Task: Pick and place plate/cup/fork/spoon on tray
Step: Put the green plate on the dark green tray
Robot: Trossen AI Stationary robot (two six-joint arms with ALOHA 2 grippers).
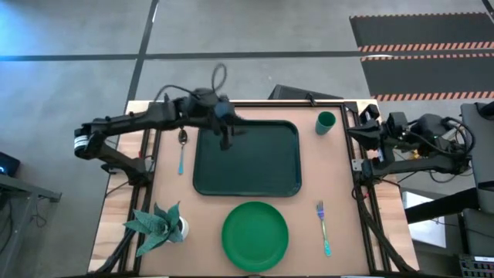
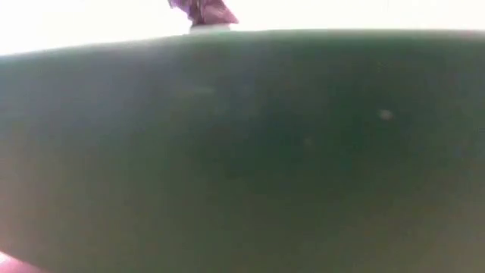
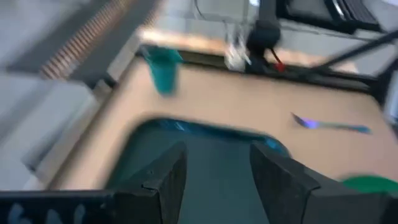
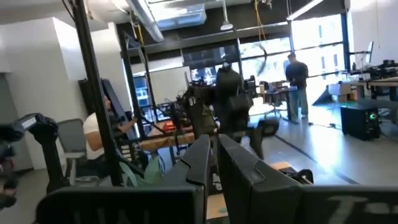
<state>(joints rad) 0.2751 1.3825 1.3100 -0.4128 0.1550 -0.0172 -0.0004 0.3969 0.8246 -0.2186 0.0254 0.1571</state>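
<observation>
The left gripper (image 1: 225, 144) hangs over the far left part of the tray (image 1: 262, 181), and its two fingers (image 3: 163, 180) stand apart with nothing between them. The tray lies in the middle of the table (image 1: 340, 185) and carries nothing. The spoon (image 1: 182, 149) lies on the table just beside the tray's left rim, so it is near the left gripper but apart from it, with the bowl pointing to the far side. The cup (image 1: 326, 122) stands upright near the far right corner of the tray, well apart from the left gripper. The plate (image 1: 255, 235) lies on the table at the near side of the tray, close to its rim. The fork (image 1: 323, 228) lies to the right of the plate, tines toward the far side. The right gripper (image 4: 214, 165) waits at the right edge of the table, raised and pointing to the room; its fingers are almost together and hold nothing. A potted plant (image 1: 158, 225) stands at the near left corner.
</observation>
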